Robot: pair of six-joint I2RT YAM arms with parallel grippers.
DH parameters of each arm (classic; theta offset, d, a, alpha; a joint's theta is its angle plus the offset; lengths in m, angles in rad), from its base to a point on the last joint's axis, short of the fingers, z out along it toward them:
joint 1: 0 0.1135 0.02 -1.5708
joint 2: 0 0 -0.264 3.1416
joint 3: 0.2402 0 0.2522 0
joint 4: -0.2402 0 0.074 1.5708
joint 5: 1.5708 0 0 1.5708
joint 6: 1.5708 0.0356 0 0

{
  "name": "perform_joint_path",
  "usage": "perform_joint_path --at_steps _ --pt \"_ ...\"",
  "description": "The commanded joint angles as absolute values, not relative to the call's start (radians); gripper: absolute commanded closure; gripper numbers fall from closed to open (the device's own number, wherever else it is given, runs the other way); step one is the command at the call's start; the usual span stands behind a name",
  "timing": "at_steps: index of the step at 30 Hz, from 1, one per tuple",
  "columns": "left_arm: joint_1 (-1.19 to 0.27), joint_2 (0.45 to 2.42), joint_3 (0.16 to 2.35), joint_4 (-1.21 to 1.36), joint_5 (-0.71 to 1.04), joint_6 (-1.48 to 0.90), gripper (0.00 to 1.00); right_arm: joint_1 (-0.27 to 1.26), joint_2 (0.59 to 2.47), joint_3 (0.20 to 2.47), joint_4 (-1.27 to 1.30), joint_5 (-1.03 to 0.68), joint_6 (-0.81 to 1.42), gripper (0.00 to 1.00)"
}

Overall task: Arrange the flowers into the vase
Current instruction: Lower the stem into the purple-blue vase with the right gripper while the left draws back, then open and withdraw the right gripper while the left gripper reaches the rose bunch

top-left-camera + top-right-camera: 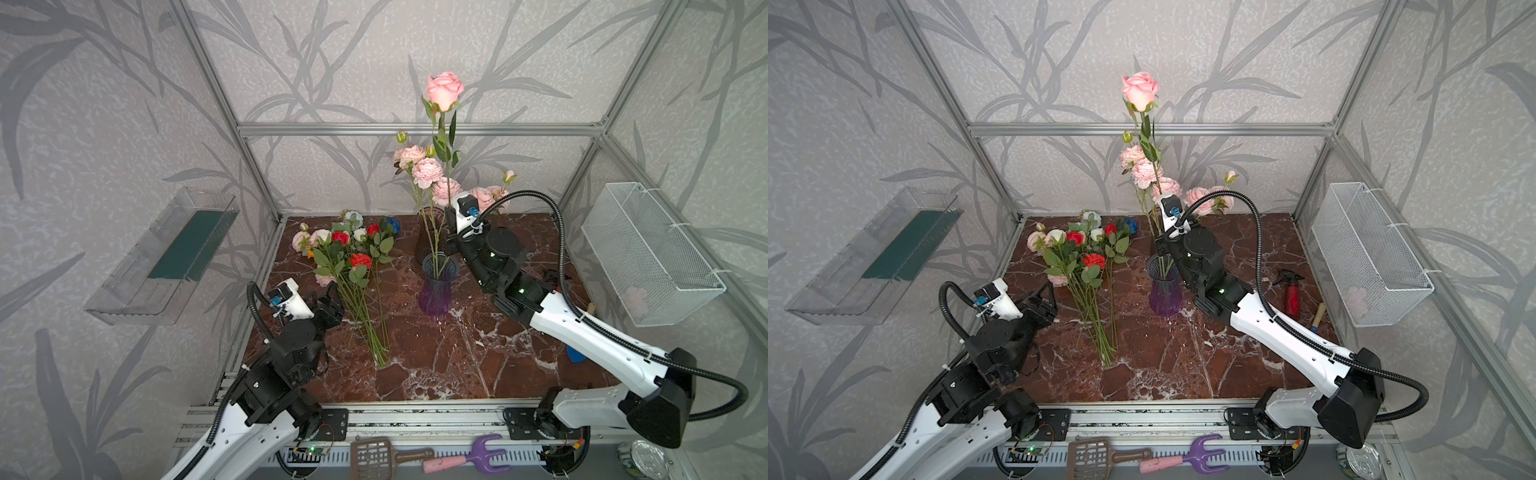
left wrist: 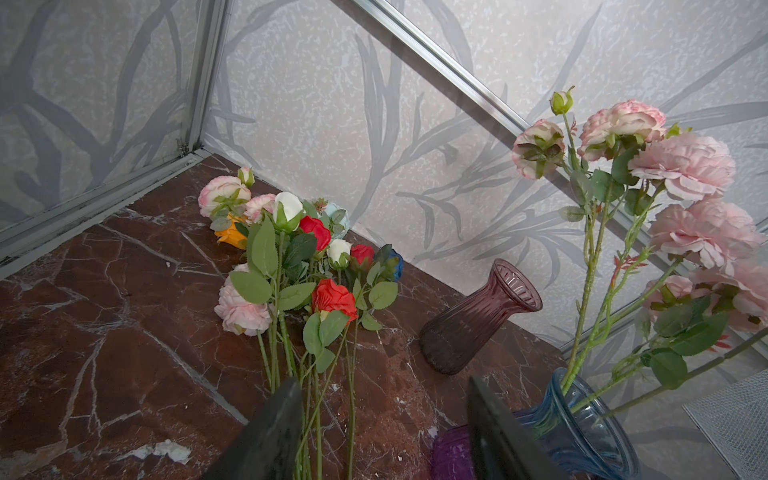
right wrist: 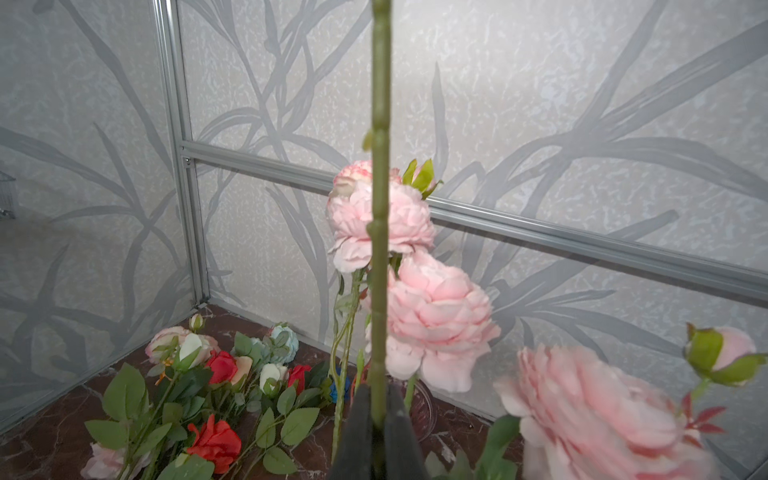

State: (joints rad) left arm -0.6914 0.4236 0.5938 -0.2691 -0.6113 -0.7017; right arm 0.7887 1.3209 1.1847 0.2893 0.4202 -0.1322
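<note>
**A:** While the pink rose (image 1: 444,89) stands tall and upright right over the vase (image 1: 435,291), the right gripper (image 3: 380,415) is pinched tight on its stem, well above the rim.

**B:** Yep, pink peonies (image 1: 427,171) sit in the vase. The loose flowers (image 1: 353,266) lie left of it, with the left gripper (image 2: 382,415) spread apart by their stems, holding nothing.

The left arm (image 1: 232,428) reaches forward and low, wrist angled down; the left gripper (image 1: 333,305) hangs with its 2 jaws well apart; the right arm (image 1: 602,332) stretches up and inward; the right gripper (image 3: 376,419) points level, jaws pinched tight on 1 rose stem (image 3: 380,208).
</note>
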Motion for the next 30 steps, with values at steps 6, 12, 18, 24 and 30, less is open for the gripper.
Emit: perform_joint_path --at_steps 6,12,18,24,30 --pt "-0.692 0.429 0.586 -0.265 -0.633 -0.724 0.36 0.787 1.265 0.993 0.352 0.444 0.041 0.96" --pt "-0.693 0.468 0.589 -0.240 -0.623 -0.723 0.36 0.787 1.253 0.932 0.334 0.427 0.109 0.90" --pt "-0.693 0.489 0.588 -0.227 -0.612 -0.724 0.37 0.787 1.240 0.912 0.328 0.438 0.126 0.87" --pt "-0.692 0.489 0.591 -0.226 -0.615 -0.721 0.37 0.787 1.235 0.914 0.321 0.437 0.125 0.81" --pt "-0.692 0.492 0.591 -0.227 -0.613 -0.723 0.37 0.787 1.216 0.912 0.305 0.436 0.135 0.79"
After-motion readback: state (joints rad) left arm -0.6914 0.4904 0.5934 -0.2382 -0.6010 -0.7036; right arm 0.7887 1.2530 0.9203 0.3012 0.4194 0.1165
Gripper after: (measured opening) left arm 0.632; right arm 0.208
